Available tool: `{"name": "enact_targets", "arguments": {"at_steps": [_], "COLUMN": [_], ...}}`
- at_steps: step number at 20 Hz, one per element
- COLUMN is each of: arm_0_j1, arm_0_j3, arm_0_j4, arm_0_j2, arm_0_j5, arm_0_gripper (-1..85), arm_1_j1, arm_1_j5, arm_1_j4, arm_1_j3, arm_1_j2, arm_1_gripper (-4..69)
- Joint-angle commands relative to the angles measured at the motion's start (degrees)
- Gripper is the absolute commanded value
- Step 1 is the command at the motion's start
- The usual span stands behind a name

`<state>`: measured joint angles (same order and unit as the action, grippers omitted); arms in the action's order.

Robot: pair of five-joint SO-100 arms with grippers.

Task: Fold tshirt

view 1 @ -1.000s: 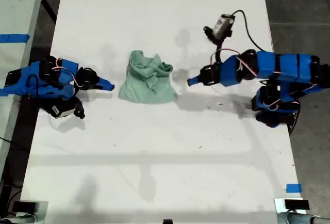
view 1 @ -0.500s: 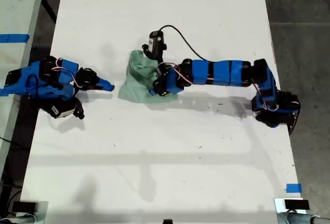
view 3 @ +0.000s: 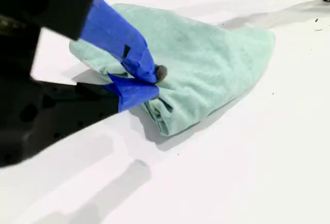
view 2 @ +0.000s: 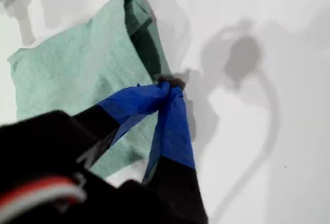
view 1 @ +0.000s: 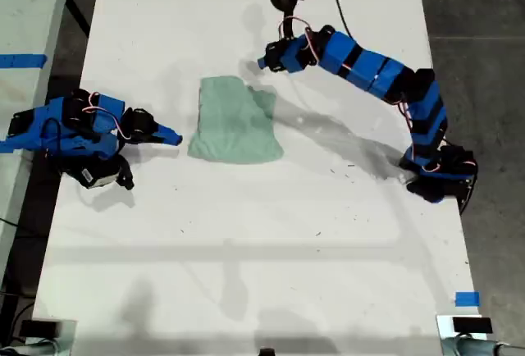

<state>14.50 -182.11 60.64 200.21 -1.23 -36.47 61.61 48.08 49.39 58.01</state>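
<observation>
Exterior view first: the tshirt (view 1: pixel 235 123) lies as a compact mint-green bundle on the white table (view 1: pixel 246 274), a little toward that view's left of centre and in the far half. We judge the fold to be nearly done, or done — the cloth is a flat, roughly squared packet with soft wrinkles and one thick doubled edge.

Our first gripper (view 2: pixel 166 85) hangs raised above the table just past the far corner of the tshirt (view 2: pixel 77 74), jaws brought together with nothing between them; no cloth hangs from it.

Our second gripper (view 3: pixel 149 82) sits low by the near-side edge of the bundle (view 3: pixel 206 64), tips together and empty. It looks just beside the cloth, though we cannot tell whether it touches.

If any move is left, we would call for a light press or a tidy of the loose corner — the fabric looks soft and likely to spring open if dragged.
</observation>
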Motion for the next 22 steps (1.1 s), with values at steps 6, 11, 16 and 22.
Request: {"name": "enact_targets", "arguments": {"at_steps": [6, 11, 16, 22], "arm_0_j1": [-3.4, -3.4, -3.4, -3.3], "arm_0_j3": [-0.6, -0.6, -0.6, -0.6], "arm_0_j4": [0.1, 0.1, 0.1, 0.1], "arm_0_j2": [6.2, 6.2, 6.2, 6.1], "arm_0_j5": [-0.7, -0.7, -0.8, -0.8], "arm_0_gripper": [7.2, 9.8, 10.5, 11.2], "arm_1_j1": [6.5, 15.9, 25.3, 29.8], "arm_1_j5": [-4.1, -21.7, -41.0, -61.3], "arm_1_j4": [9.1, 9.3, 14.3, 24.8], "arm_1_j3": [40.7, 83.8, 113.8, 126.1], "arm_1_j2": [47.8, 87.6, 120.5, 142.0], "arm_1_gripper": [-1.3, -1.3, -1.3, 10.8]}}
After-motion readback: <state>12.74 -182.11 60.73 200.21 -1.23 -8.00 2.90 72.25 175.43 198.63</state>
